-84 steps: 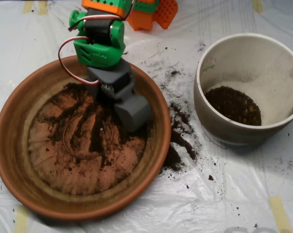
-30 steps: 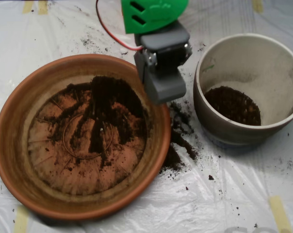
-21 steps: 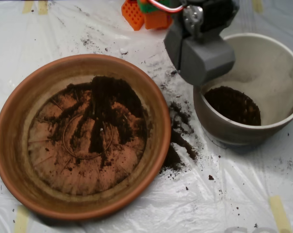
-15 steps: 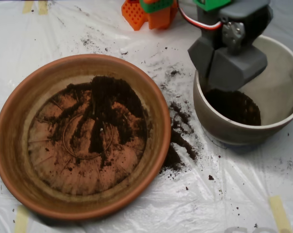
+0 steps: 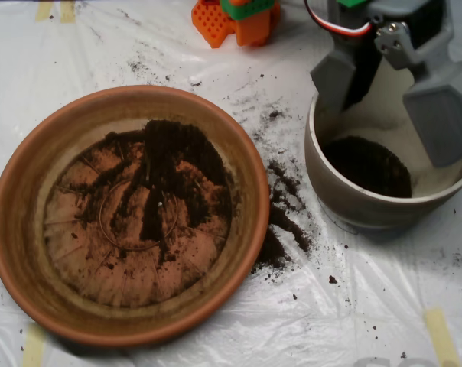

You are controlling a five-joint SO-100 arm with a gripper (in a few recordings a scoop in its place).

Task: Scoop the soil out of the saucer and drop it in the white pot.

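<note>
The terracotta saucer (image 5: 17,229) lies at the left, with dark soil (image 5: 166,164) spread thin over its ridged base, thickest toward the upper right. The white pot (image 5: 346,200) stands at the right and holds a dark patch of soil (image 5: 366,164) at its bottom. My grey scoop (image 5: 395,103) hangs over the pot's mouth, open, its two shells spread wide apart, one over the left rim and one over the right side. Nothing shows between the shells.
Spilled soil (image 5: 281,222) lies on the white plastic sheet between saucer and pot, with loose crumbs scattered above. Orange and green arm base parts (image 5: 235,17) sit at the top centre. Yellow tape strips mark the sheet's corners.
The scoop lifted out of the saucer, swung right over the pot, and its shells have swung apart over the pot. The soil pile in the saucer is as it was one second ago.
</note>
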